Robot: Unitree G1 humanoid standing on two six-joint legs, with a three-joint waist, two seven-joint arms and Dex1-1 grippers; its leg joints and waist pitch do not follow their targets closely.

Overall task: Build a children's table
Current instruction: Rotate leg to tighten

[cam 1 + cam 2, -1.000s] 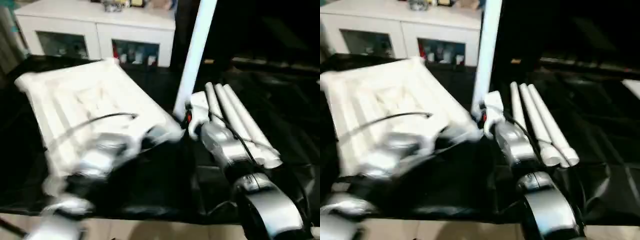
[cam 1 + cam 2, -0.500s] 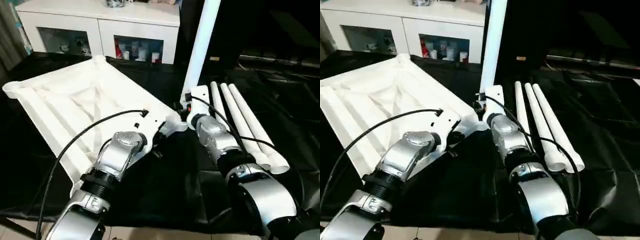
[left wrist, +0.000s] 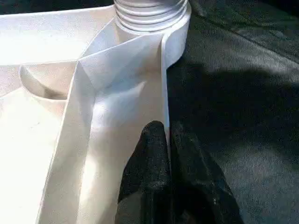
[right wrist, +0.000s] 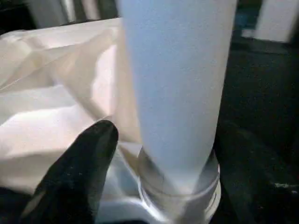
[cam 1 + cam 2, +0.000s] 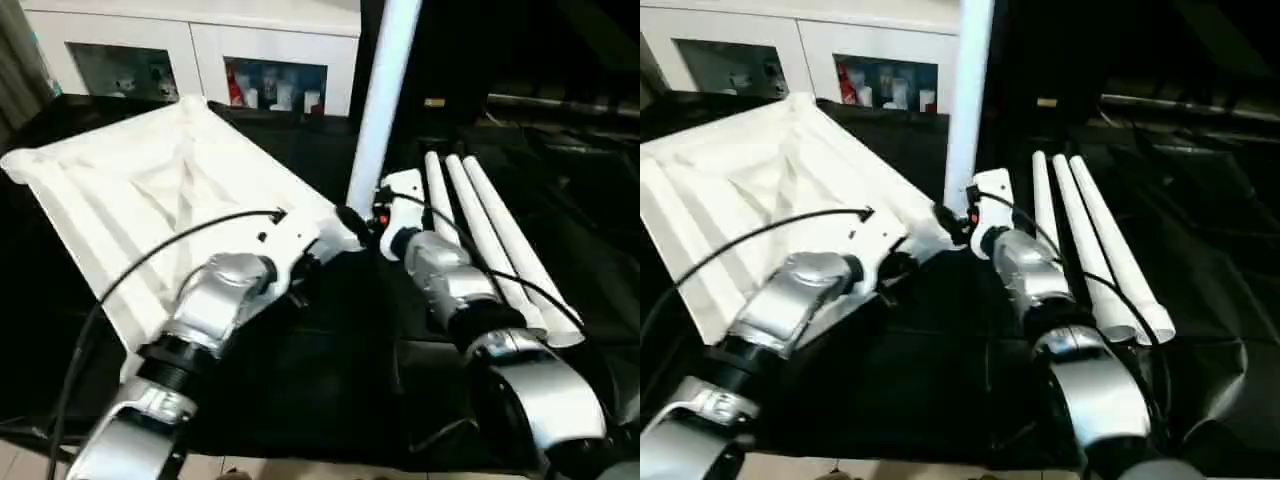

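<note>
- The left gripper (image 3: 168, 140) has its two black fingers pinched tight on the thin side wall of the tabletop (image 5: 150, 200), near the tabletop's right corner.
- The right gripper (image 4: 154, 154) sits at the foot of the upright leg (image 5: 383, 95). One black finger (image 4: 79, 168) lies on the tabletop side of the leg, apart from it; the other finger is hidden, so whether it touches the leg cannot be told.
- The upright leg stands in the corner socket (image 3: 152, 14) at the tabletop's right corner, between the two grippers.
- The white square tabletop lies ribbed side up on the black-covered table (image 5: 330, 370), to the left of both grippers and reaching to the far left.
- Three loose legs (image 5: 490, 245) lie side by side, just right of the right forearm, running from far to near.
- That makes four legs and one tabletop.
- A white glass-door cabinet (image 5: 200, 60) stands beyond the far edge.
</note>
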